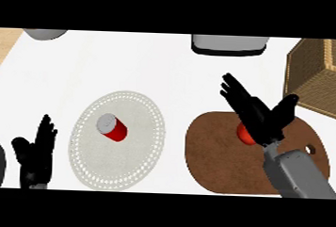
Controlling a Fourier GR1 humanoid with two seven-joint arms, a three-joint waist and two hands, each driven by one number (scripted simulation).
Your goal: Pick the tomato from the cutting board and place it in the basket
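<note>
Head view gives you one tomato (244, 134), mostly hidden under your right hand (258, 114), sitting on the single brown cutting board (218, 159). That hand hangs over it with fingers spread straight and thumb apart, grasping nothing. Your left hand (36, 151) rests at the lower left edge, fingers up and relaxed. You have one wicker basket (318, 78) at the right edge, well apart from the tomato, one white round mat (139, 114), and one red can (113, 127) standing on that mat.

Head view, steeply down onto counter (179, 73)
</note>
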